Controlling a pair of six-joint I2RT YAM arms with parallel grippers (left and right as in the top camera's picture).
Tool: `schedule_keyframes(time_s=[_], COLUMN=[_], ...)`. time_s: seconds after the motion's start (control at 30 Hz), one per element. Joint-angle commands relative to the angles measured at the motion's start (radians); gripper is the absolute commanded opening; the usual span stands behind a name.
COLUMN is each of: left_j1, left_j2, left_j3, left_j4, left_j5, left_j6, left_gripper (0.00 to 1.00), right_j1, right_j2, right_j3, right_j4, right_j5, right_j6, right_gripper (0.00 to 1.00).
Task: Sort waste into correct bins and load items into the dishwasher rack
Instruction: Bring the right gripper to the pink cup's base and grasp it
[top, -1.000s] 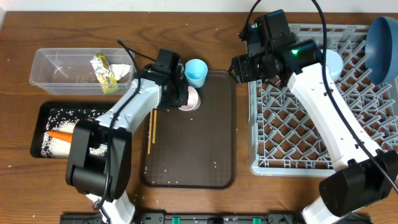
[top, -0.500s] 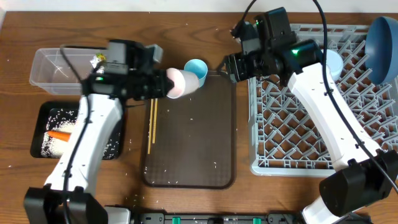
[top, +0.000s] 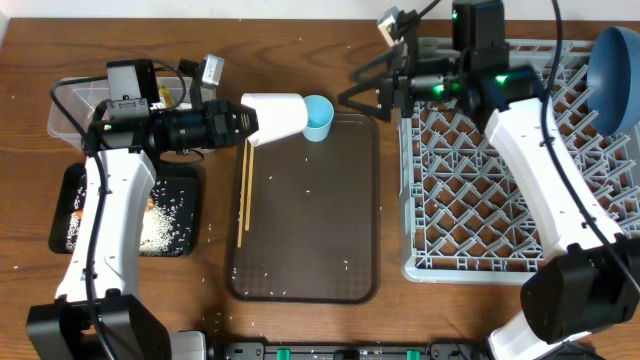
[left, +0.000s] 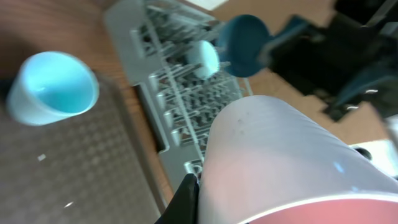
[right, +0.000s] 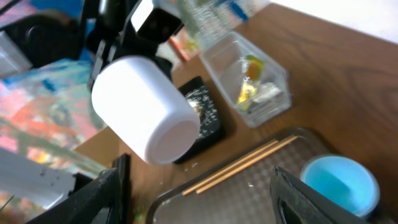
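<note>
My left gripper (top: 248, 123) is shut on the pink cup (top: 276, 117) and holds it on its side above the back left corner of the brown serving tray (top: 310, 240). In the left wrist view the cup (left: 280, 155) fills the lower right of the frame. My right gripper (top: 368, 94) is open and empty, just right of the light blue cup (top: 318, 118), facing the pink cup (right: 146, 112). The chopsticks (top: 243, 195) lie on the tray's left side. The dark blue bowl (top: 612, 65) stands in the grey rack (top: 480, 200). The small light blue bowl (left: 204, 56) is in the rack too.
The clear tub (top: 75, 108) at the back left holds the wrapper (right: 245, 87). The black tray (top: 70, 235) in front of it holds rice (top: 160, 225) and a bit of orange carrot (top: 78, 212). Rice grains are scattered on the serving tray.
My left gripper has lifted the pink cup off the serving tray and turned it on its side. My right gripper has swung left toward it and is open.
</note>
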Motion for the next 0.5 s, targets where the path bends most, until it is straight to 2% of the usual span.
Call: schedule_keyframes(time_s=[0.0, 0.2, 0.47], left_j1=[-0.005, -0.004, -0.005], left_j2=[0.002, 0.002, 0.026], left_j3=[0.017, 0.017, 0.011], left_j4=[0.015, 0.019, 0.034], left_j5=[0.1, 0.098, 0.096], left_j6=[0.024, 0.025, 0.035], left_gripper=[0.06, 0.06, 0.06], right_j1=[0.028, 0.067, 0.131], right_j2=[0.012, 0.012, 0.012], right_j3=[-0.077, -0.169, -0.175], right_j4=[0.08, 0.299, 0.403], right_j5=[-0.104, -0.131, -0.137], right_j6=[0.049, 0.181, 0.213], right_gripper=[0.7, 0.69, 0.7])
